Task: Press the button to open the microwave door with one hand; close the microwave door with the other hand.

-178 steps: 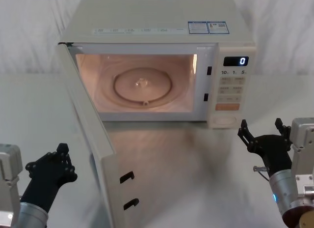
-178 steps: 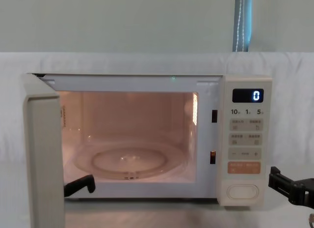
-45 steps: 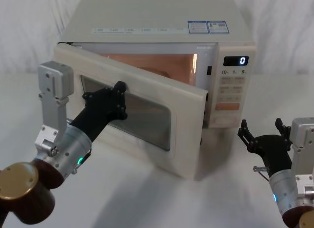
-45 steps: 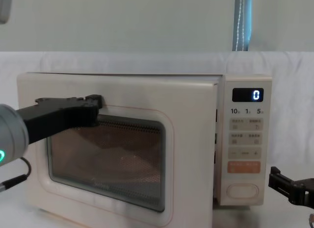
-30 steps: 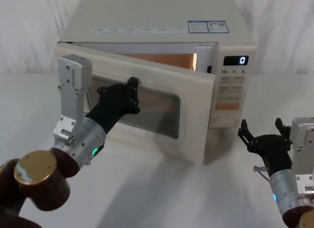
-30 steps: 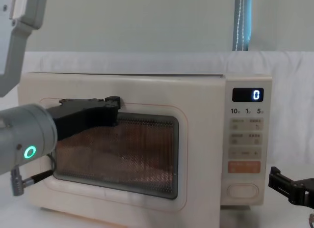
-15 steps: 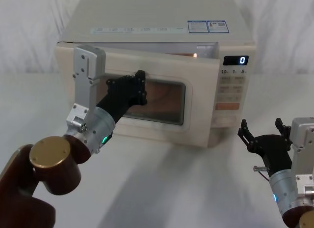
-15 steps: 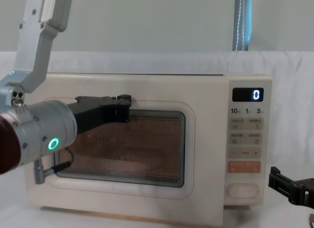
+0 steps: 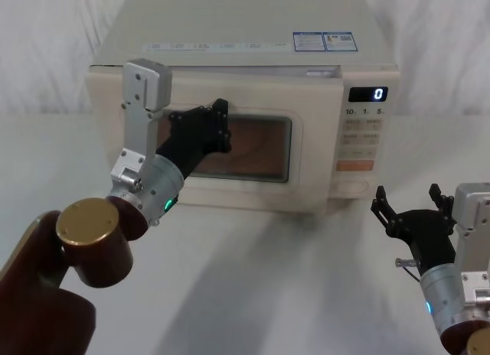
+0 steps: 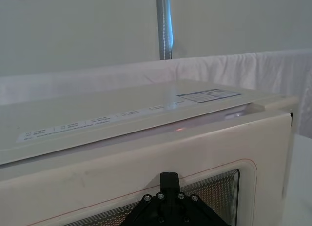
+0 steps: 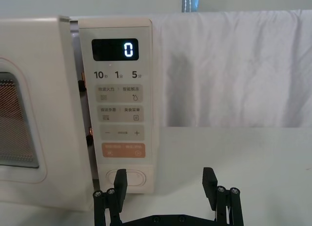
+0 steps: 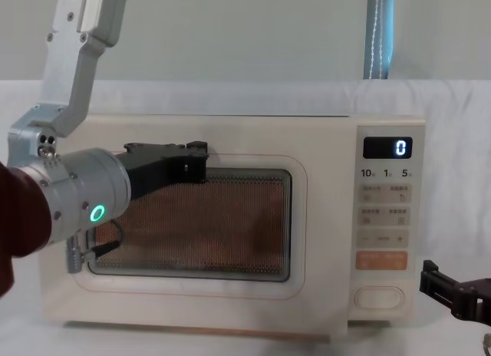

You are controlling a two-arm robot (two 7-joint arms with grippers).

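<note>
Head view: one microwave (image 9: 230, 41), two grippers, left gripper (image 9: 218, 125) and right gripper (image 9: 409, 210).

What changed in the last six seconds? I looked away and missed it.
The left gripper rose from the table's left side and pushed the microwave door from wide open to nearly shut; a thin gap remains beside the control panel. The right gripper stayed low on the right with fingers spread, and the display still reads 0.

My tools (image 9: 207, 129) (image 9: 409, 210) are black and screw-studded, on silver-grey wrists with glowing green (left) and blue (right) rings, pale grey links, maroon brass-capped joints.
</note>
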